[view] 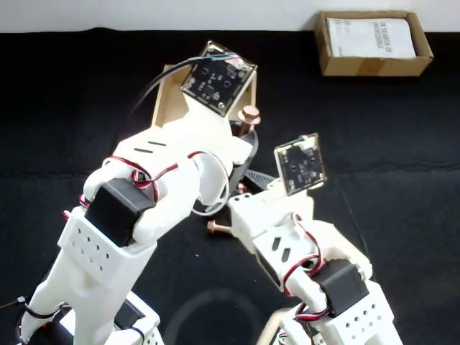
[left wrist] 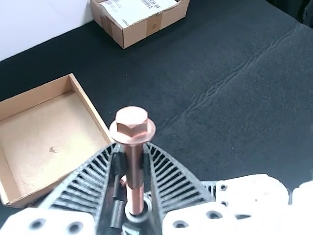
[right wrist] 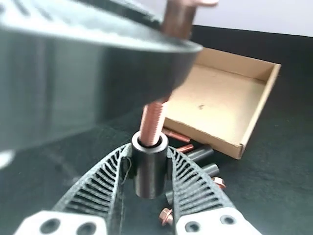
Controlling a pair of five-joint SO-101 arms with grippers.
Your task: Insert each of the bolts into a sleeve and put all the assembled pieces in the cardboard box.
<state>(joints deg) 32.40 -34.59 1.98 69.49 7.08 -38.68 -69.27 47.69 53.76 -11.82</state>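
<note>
The left end effector (left wrist: pixel 131 154) is clenched on a copper bolt (left wrist: pixel 132 128), head end away from the sleeve. The bolt's threaded tip sits right in the mouth of a black sleeve (right wrist: pixel 149 171), which the right end effector (right wrist: pixel 149 155) is grasping between its ribbed fingers. Just behind the pair, loose bolts (right wrist: pixel 177 135) and spare sleeves (right wrist: pixel 200 155) lie on the black tabletop (left wrist: pixel 234 98) beside the shallow cardboard box (left wrist: pixel 39 142). A second box (view: pixel 374 65) sits well apart at the far edge.
</note>
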